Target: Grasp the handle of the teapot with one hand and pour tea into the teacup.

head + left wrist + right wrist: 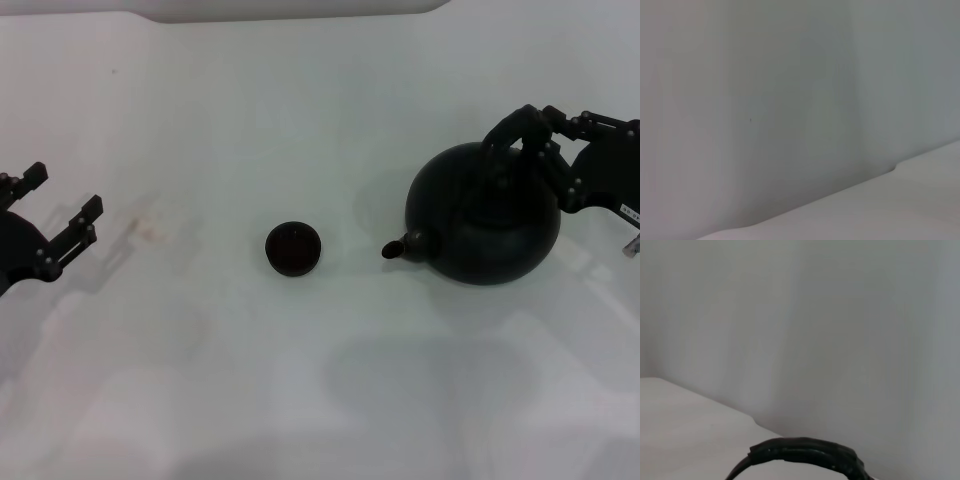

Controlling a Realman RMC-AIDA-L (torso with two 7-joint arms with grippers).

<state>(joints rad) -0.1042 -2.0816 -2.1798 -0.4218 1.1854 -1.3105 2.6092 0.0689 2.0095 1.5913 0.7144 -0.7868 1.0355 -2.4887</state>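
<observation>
A white table (300, 400) carries a faint brownish stain (152, 231) near its left side.

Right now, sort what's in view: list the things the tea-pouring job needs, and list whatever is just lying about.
Job:
teapot
handle, also in the right wrist view
teacup
right gripper, at the handle

Lying about:
left gripper, open, idle at the table's left
faint stain on the table

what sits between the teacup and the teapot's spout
Nothing: in the head view only bare white table separates the teacup from the spout of the teapot, which points toward the cup.
</observation>
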